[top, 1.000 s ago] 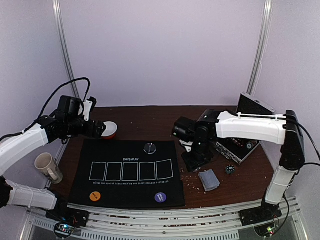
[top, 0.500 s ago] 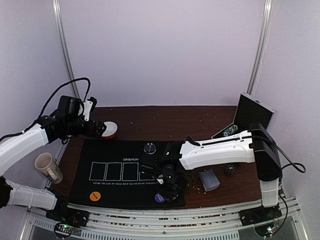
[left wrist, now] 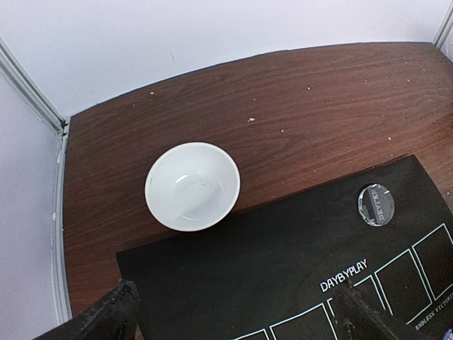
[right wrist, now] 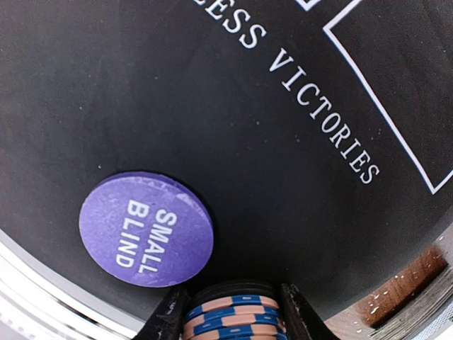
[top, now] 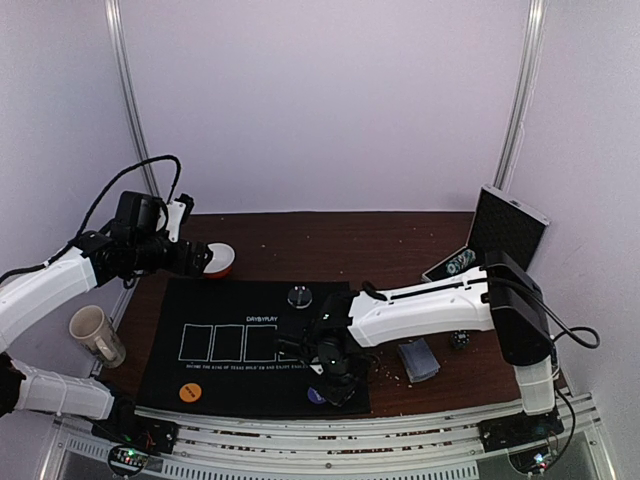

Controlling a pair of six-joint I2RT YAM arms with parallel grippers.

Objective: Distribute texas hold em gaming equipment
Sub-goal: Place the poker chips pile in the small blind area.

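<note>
The right gripper point(top: 336, 372) hangs low over the near right corner of the black felt mat point(top: 215, 305), its jaws partly closed and pinching a short stack of blue-and-tan striped poker chips point(right wrist: 233, 317) between its two black fingers point(right wrist: 168, 316). Just beside the stack lies a purple chip point(right wrist: 146, 228) marked SMALL BLIND, flat on the mat under the printed words.

The left gripper point(left wrist: 237, 301) hovers above the far left corner of the mat with its jaws spread wide and nothing between them. A white-lined bowl point(left wrist: 192, 185) sits below it on the wooden table point(left wrist: 318, 99), touching the mat's far edge.

The rest of the gear is spread out: a clear round disc point(left wrist: 376, 204) at the mat's far edge, an orange chip point(top: 190, 392) at its near left corner, a grey-blue deck of cards point(top: 418, 360) on the wood just right of the mat, and a black-and-white chip point(top: 459, 340) beyond the deck.

A second ago the right arm was over the wood beside the deck of cards. It has since swung across to the mat, while the left arm has stayed put.
</note>
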